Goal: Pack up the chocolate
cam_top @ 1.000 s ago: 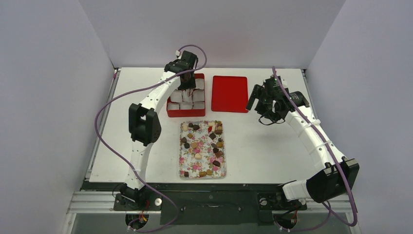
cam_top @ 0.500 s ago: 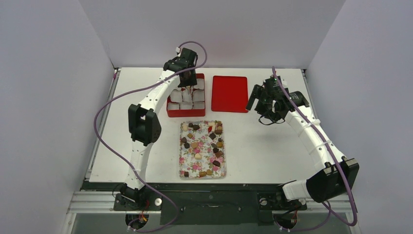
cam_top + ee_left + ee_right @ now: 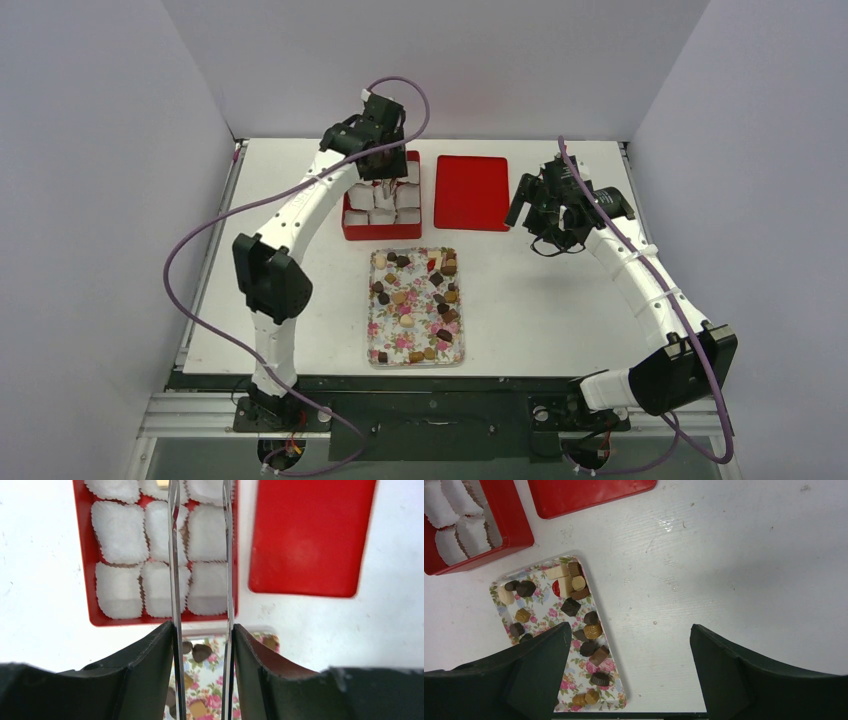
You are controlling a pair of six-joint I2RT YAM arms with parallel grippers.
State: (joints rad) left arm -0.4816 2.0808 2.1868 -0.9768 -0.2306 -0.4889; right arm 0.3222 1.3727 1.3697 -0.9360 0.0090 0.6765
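Over the far part of the red box (image 3: 130, 622), the left gripper (image 3: 386, 183) hangs point-down. Its two long thin blades stand apart and parallel, with nothing seen between them; the tips are cut off at the wrist view's edge. It reads as unloaded, poised above the white paper cups (image 3: 119, 532), likely because each cup takes one piece. The six near cups look empty. The red lid (image 3: 310, 535) lies flat just right of the box, leaving the cups reachable. The right gripper (image 3: 630, 627) hovers spread wide and empty above bare table (image 3: 724, 555) right of the lid, clear of the other arm. The chocolate (image 3: 593, 630) sits loose on the floral tray (image 3: 546, 615), just near of the box: a short carry.
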